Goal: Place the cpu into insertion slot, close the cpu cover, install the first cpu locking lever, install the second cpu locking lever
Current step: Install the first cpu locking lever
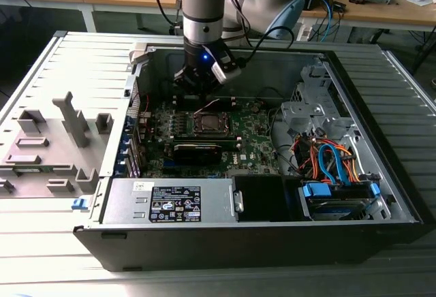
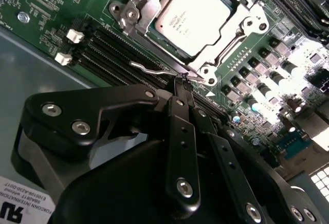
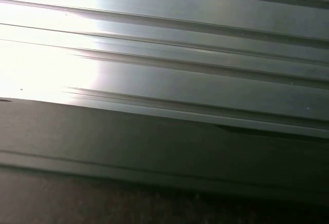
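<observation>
1. cpu (image 2: 193, 16) already seated in insertion slot (image 2: 154, 39), cpu cover (image 2: 134, 9) down over its edges.
2. Claw (image 2: 181, 82) fingers pinched shut, tips at the thin locking lever (image 2: 151, 70) beside the socket's near corner.
3. Lever: stiff springy wire, light, likely slippery; hook its bent end.

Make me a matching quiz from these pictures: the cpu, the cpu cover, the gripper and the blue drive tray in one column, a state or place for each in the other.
1. cpu
2. cpu cover
3. gripper
4. blue drive tray

A. fingers together at a thin wire lever beside the socket
B. silver frame lying around the chip
C. seated in the socket, pale top showing
D. case corner on the exterior view's right

Pairs: 1-C, 2-B, 3-A, 4-D
</observation>
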